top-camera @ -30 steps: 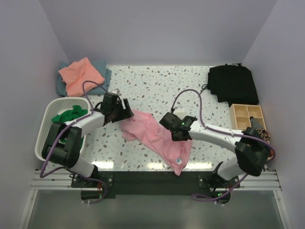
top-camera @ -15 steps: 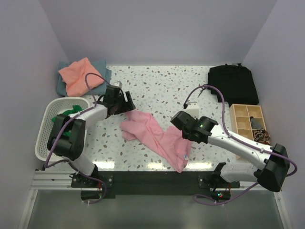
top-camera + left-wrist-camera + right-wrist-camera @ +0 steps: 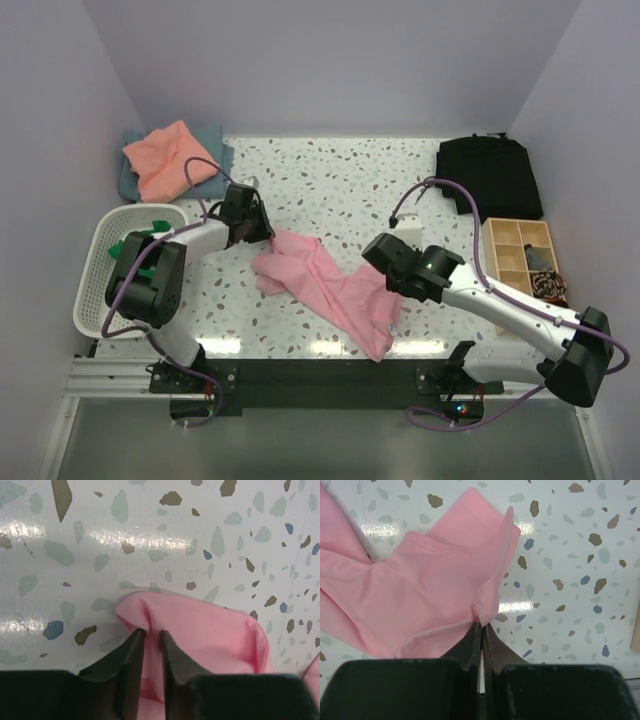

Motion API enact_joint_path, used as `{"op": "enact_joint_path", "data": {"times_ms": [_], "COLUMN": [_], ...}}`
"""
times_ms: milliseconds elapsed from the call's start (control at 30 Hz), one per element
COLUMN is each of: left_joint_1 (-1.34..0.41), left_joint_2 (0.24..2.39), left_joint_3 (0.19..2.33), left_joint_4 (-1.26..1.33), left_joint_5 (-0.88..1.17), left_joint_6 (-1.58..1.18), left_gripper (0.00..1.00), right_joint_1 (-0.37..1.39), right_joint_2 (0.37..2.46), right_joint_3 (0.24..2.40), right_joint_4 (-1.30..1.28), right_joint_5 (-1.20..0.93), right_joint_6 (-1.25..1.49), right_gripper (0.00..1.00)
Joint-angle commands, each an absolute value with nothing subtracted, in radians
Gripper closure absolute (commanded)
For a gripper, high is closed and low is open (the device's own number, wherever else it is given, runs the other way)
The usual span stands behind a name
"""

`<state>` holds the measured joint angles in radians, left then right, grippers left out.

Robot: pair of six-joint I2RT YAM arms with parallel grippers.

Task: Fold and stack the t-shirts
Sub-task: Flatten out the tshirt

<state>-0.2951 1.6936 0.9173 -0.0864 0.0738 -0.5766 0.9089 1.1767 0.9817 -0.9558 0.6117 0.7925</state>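
Now the left pincer (image 3: pixel 151 636) has closed on the pink t-shirt (image 3: pixel 318 283).

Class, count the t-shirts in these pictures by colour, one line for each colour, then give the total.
Pink t-shirt: 1
Salmon-orange t-shirt: 1
Grey-blue t-shirt: 1
Green t-shirt: 1
Total: 4
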Motion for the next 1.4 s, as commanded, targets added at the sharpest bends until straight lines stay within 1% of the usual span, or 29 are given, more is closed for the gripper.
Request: {"op": "enact_joint_path", "data": {"times_ms": [0,33,200,333,433,533,600,700,733,833,933,1000,1067,1100,1167,1200,1300,1367], "left_joint_1": [-0.298,-0.298,-0.296,-0.295,-0.285,-0.284,-0.279,-0.264,-0.264,-0.264,-0.265,-0.264,-0.264,-0.265,-0.264,-0.265,-0.265,-0.265], "left_joint_2": [1.735,1.741,1.623,1.436,1.355,1.284,1.211,1.163,1.158,1.137,1.051,0.967,0.933,0.914,0.911,0.908,0.888,0.882], "left_joint_3": [0.916,0.92,0.959,1.079,1.172,1.216,1.218,1.343,1.438,1.587,1.603,1.594,1.647,1.708,1.776,1.831,1.89,1.917], "left_joint_4": [-0.015,-0.015,-0.083,-0.19,-0.285,-0.354,-0.356,-0.44,-0.468,-0.599,-0.649,-0.632,-0.667,-0.684,-0.739,-0.753,-0.769,-0.775], "left_joint_5": [0.159,0.163,0.137,0.06,0.035,0.002,0.002,0.003,0.003,0.002,0.026,0.072,0.081,0.103,0.138,0.181,0.219,0.248], "left_joint_6": [-0.548,-0.546,-0.528,-0.503,-0.482,-0.48,-0.473,-0.419,-0.385,-0.359,-0.38,-0.388,-0.396,-0.393,-0.377,-0.371,-0.365,-0.365], "left_gripper": [0.96,1.0,1.0,1.0,1.0,1.0,1.0,1.0,1.0,1.0,1.0,1.0,1.0,1.0,1.0,1.0,1.0,1.0], "right_joint_1": [0.908,0.908,0.908,0.91,0.91,0.908,0.908,0.908,0.908,0.908,0.91,0.908,0.908,0.908,0.908,0.91,0.907,0.907], "right_joint_2": [1.157,1.148,1.089,1.031,0.999,0.971,0.948,0.913,0.904,0.861,0.818,0.793,0.772,0.769,0.767,0.77,0.813,0.854], "right_joint_3": [1.019,1.025,1.126,1.238,1.331,1.371,1.387,1.433,1.472,1.554,1.62,1.64,1.678,1.692,1.744,1.761,1.847,1.928], "right_joint_4": [-0.974,-0.985,-1.041,-1.1,-1.127,-1.15,-1.157,-1.18,-1.196,-1.206,-1.171,-1.131,-1.077,-1.045,-1.016,-0.988,-0.965,-0.96], "right_joint_5": [0.661,0.667,0.747,0.804,0.813,0.83,0.841,0.897,0.917,0.936,0.865,0.739,0.642,0.552,0.471,0.395,0.264,0.126], "right_joint_6": [0.804,0.804,0.747,0.686,0.643,0.626,0.611,0.592,0.586,0.557,0.503,0.431,0.379,0.362,0.324,0.31,0.255,0.227], "right_gripper": [1.0,1.0,1.0,1.0,0.99,0.99,1.0,1.0,1.0,1.0,1.0,1.0,1.0,1.0,1.0,1.0,1.0,1.0]}}
